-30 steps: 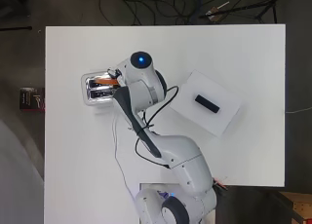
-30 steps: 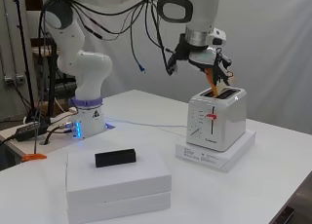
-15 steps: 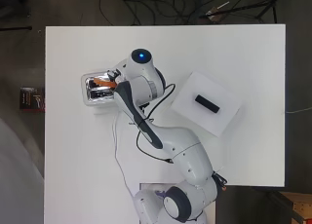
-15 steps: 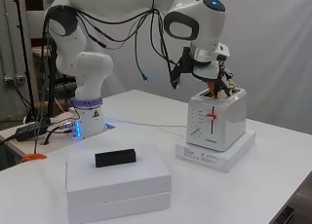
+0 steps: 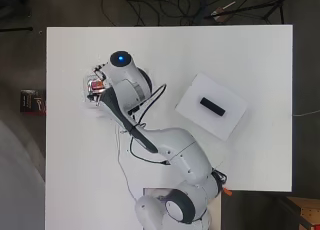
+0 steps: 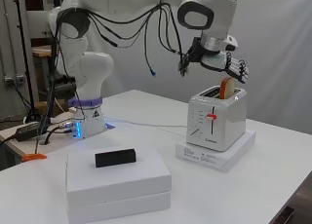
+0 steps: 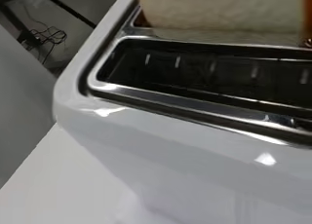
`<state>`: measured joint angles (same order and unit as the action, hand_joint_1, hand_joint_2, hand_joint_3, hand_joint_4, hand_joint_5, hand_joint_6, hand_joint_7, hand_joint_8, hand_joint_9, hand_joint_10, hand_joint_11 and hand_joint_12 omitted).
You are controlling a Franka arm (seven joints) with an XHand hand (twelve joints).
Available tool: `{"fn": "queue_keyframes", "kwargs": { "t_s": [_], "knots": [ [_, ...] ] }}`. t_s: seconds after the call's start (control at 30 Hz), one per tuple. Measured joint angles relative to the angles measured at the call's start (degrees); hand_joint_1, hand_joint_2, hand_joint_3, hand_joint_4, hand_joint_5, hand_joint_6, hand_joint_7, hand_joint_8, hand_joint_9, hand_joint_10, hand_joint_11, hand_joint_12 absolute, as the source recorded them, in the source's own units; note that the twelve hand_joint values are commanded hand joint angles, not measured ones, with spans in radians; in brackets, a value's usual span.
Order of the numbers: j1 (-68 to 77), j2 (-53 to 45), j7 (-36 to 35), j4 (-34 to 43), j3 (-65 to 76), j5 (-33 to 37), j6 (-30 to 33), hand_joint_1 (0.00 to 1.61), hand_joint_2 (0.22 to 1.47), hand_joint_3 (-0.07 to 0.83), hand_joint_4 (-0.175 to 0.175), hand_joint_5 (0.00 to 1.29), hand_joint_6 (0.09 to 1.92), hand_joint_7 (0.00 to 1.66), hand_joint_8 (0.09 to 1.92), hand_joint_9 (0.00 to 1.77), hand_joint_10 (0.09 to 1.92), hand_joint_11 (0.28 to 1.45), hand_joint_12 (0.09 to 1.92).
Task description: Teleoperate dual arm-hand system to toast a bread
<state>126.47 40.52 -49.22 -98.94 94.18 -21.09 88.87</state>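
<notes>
A slice of pale bread with a brown crust [image 6: 226, 87] stands upright in one slot of a white two-slot pop-up toaster with a red lever [image 6: 216, 123], its upper half rising above the chrome-edged top. In the side view the black and white robot hand [image 6: 233, 67] hangs just above the slice, fingers extended and lying close together rather than curled round anything; whether the fingertips touch the bread cannot be told from here.

From overhead, the white arm [image 5: 127, 87] covers most of the toaster [image 5: 91, 86], leaving only a sliver of its metal top and a fleck of red showing at the table's left side, and the slice itself is partly hidden there. The wrist view, very close, cuts the bread [image 7: 219, 9] off at the frame's edge; the neighbouring slot [image 7: 209, 75] shows dark with bright wire guides.

The slice's long axis runs along its slot, parallel to the toaster's length, broad faces turned toward the slot walls. The toaster sits on a flat white slab [image 6: 217, 150] on the white table [image 6: 273, 195]. Well apart from it, a small black rectangular block [image 6: 115, 157] lies on a stack of two white boxes [image 6: 119, 187].
</notes>
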Motion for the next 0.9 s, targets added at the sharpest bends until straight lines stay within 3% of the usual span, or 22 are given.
{"fn": "queue_keyframes", "kwargs": {
  "t_s": [0.23,0.37,0.53,0.67,0.9],
  "knots": [
    [-29.04,0.18,5.84,-4.18,-4.71,-1.02,3.38,0.0,1.0,0.005,-0.028,0.27,0.09,0.26,0.09,0.32,0.09,0.35,0.09],
    [-42.22,-2.64,3.62,-5.7,-8.02,3.03,5.06,0.0,1.0,0.002,-0.018,0.25,0.09,0.23,0.09,0.29,0.09,0.35,0.09],
    [-53.25,-18.43,-3.29,-7.31,-22.53,15.89,6.82,0.0,0.97,-0.008,-0.028,0.24,0.09,0.22,0.09,0.29,0.09,0.36,0.09],
    [-62.25,-34.07,-8.12,-8.14,-33.52,23.73,7.75,0.0,0.96,-0.007,-0.044,0.24,0.09,0.21,0.09,0.29,0.09,0.36,0.09],
    [-85.05,-52.97,-17.74,-9.57,-45.58,36.45,9.15,0.0,0.98,0.001,-0.055,0.24,0.09,0.22,0.09,0.32,0.09,0.37,0.09]
  ]
}}
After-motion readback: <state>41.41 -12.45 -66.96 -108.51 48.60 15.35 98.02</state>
